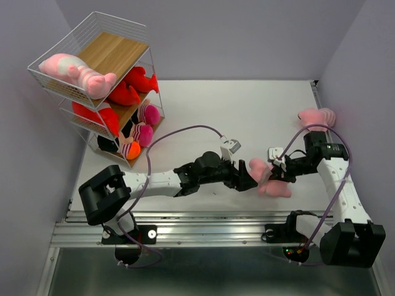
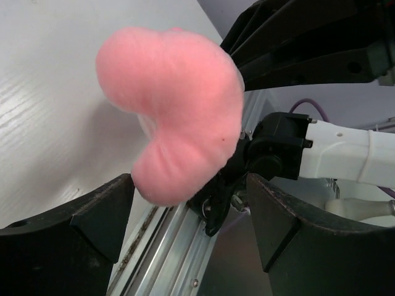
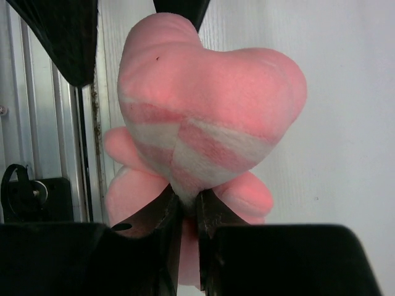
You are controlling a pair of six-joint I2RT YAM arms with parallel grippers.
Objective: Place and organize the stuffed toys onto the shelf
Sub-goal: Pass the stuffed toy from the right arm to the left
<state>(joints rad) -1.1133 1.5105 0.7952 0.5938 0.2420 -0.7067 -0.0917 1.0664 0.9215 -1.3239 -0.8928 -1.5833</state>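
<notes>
well off to the right of the shelf [image 1: 92, 80], down by the front edge of the table [image 1: 247, 111]: got a pink striped toy [image 1: 271, 184] parked between the two grippers. right gripper [image 3: 188, 213] pinched narrow on a thin fold at the toy's striped middle, plush squeezed into the slit, so holding it for sure. left gripper [image 2: 188, 191] spread wide, one black finger [image 2: 92, 228] either side, rounded pink end of the toy sitting right over the gap. can't tell if those fingers actually touch the plush. both pointed nose to nose, toy in the middle.

even farther right of the shelf, over by the right wall: another pink toy [image 1: 318, 117] lying on the table, well apart from the held one.

on the shelf itself: top tier carrying a big pink striped animal [image 1: 74, 71] laid on its side across the wooden board, up against the front wire. next tier down stuffed with red plush [image 1: 133, 83], a couple toward the back end, plus one more red one [image 1: 99, 117] with a white patch at the front end. lowest tier showing three round pink-striped dolls [image 1: 147, 114] lined up along its right side, frontmost with an orange bit. something dark [image 1: 106, 143] tucked in the front corner of that tier, too hidden to call.
</notes>
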